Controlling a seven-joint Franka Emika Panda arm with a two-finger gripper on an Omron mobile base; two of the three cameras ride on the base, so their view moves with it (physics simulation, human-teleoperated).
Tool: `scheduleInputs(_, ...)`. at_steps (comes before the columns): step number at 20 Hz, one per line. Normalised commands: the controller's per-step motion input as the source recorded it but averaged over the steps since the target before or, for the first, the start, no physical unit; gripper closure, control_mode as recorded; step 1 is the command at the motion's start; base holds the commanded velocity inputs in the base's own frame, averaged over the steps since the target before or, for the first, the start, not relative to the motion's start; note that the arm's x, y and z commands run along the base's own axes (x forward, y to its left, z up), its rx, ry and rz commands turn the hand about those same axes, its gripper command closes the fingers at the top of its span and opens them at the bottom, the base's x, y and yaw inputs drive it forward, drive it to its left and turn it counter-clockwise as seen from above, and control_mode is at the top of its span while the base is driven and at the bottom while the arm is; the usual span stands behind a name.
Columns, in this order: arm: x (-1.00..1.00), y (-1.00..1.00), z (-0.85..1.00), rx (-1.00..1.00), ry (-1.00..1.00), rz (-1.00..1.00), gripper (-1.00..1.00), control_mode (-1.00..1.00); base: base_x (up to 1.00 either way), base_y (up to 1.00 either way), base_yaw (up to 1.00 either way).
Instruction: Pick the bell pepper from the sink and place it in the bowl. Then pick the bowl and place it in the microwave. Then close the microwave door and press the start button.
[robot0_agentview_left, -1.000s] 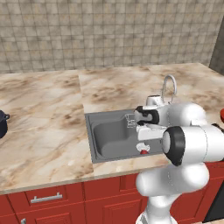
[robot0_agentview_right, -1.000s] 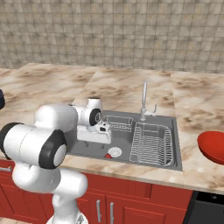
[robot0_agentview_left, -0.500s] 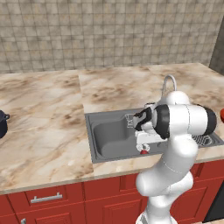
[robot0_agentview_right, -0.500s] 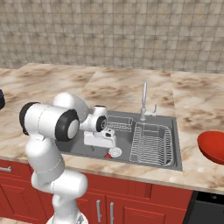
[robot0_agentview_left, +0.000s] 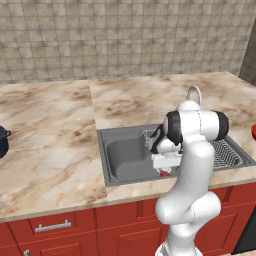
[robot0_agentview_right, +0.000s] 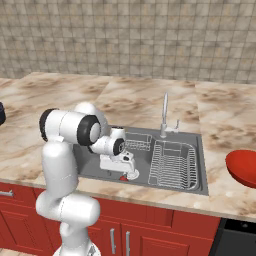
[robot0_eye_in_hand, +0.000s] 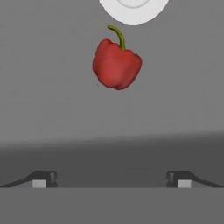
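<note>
Your fingers (robot0_eye_in_hand: 112, 179) are spread wide and empty above the sink (robot0_eye_in_hand: 52, 109). The pepper (robot0_eye_in_hand: 116, 64) lies ahead, beside the drain (robot0_eye_in_hand: 133, 8); descend off-centre and you may knock it rolling.

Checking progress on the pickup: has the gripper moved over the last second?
Yes. The gripper has dropped lower into the sink, toward the bell pepper, judged against the faucet.

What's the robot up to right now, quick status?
Gripper open, poised over the sink. Bell pepper lies on the basin floor beside the drain, not yet grasped. Nothing between the fingers and the pepper. Bowl waits on the counter.
</note>
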Motion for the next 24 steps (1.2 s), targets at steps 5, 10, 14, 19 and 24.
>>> scheduleInputs(5,0.39,-0.02,-0.47,0.0,0.0,0.0,-1.0,-1.0,0.0,0.0,0.0)
scheduleInputs(10,0.51,-0.05,-0.43,0.0,0.0,0.0,-1.0,-1.0,0.0,0.0,0.0)
scheduleInputs(14,0.51,-0.12,-0.39,0.0,0.0,0.0,-1.0,-1.0,0.0,0.0,0.0)
scheduleInputs(19,0.45,-0.15,-0.41,0.0,0.0,0.0,-1.0,-1.0,0.0,0.0,0.0)
scheduleInputs(24,0.34,-0.14,-0.52,0.0,0.0,0.01,-1.0,-1.0,0.0,0.0,0.0)
